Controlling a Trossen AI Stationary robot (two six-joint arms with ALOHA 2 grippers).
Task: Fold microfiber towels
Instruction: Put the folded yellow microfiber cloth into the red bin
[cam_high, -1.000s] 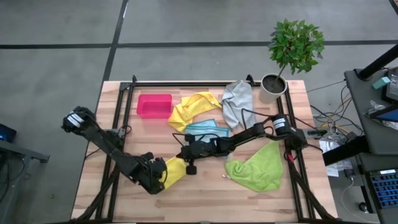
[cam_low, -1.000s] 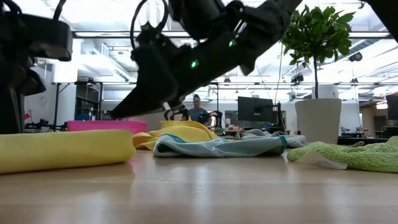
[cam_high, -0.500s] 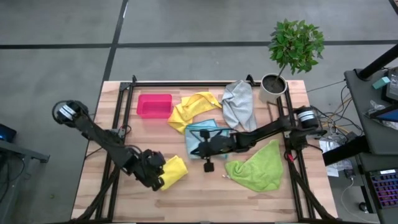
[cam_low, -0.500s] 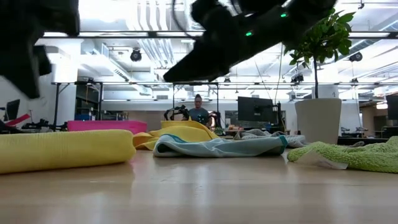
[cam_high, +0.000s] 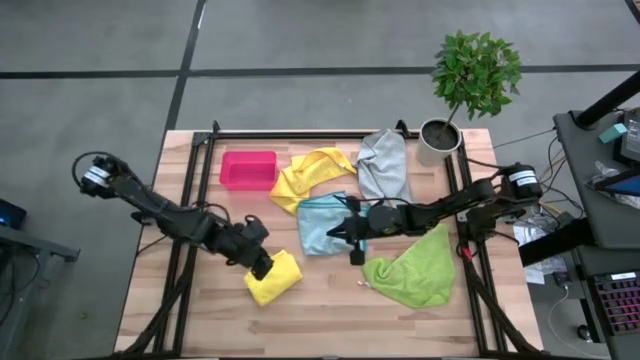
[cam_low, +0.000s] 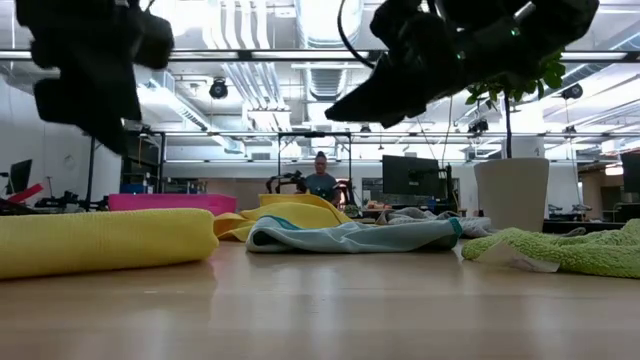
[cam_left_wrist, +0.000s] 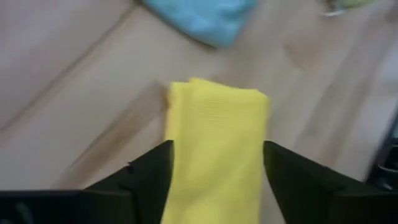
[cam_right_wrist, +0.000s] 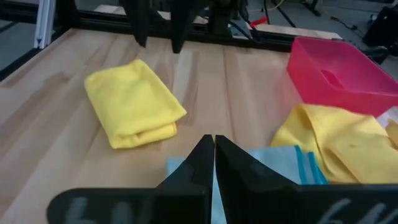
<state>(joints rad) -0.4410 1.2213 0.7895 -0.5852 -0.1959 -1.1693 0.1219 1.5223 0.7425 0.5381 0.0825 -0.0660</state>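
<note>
A folded yellow towel (cam_high: 275, 279) lies flat on the table near the front, left of centre. My left gripper (cam_high: 263, 264) hovers just above its left end, open, one finger on either side of it in the left wrist view (cam_left_wrist: 217, 146), without touching it. My right gripper (cam_high: 350, 238) is shut and hangs above the middle of the light blue towel (cam_high: 320, 222), which lies spread at mid-table. A loose yellow towel (cam_high: 312, 172), a grey towel (cam_high: 384, 165) and a lime green towel (cam_high: 412, 268) lie crumpled on the table.
A pink-red bin (cam_high: 248, 169) stands at the far left. A potted plant (cam_high: 440, 138) stands at the far right corner. Bare wood shows along the near edge (cam_high: 330, 320). A person sits in the room beyond the table (cam_low: 320, 182).
My left gripper has come off the folded yellow towel's left end and risen, moving toward the far edge; the towel stays flat where it was. My right gripper has drawn back toward the table's right edge, over the light blue towel, rising a little and staying shut.
</note>
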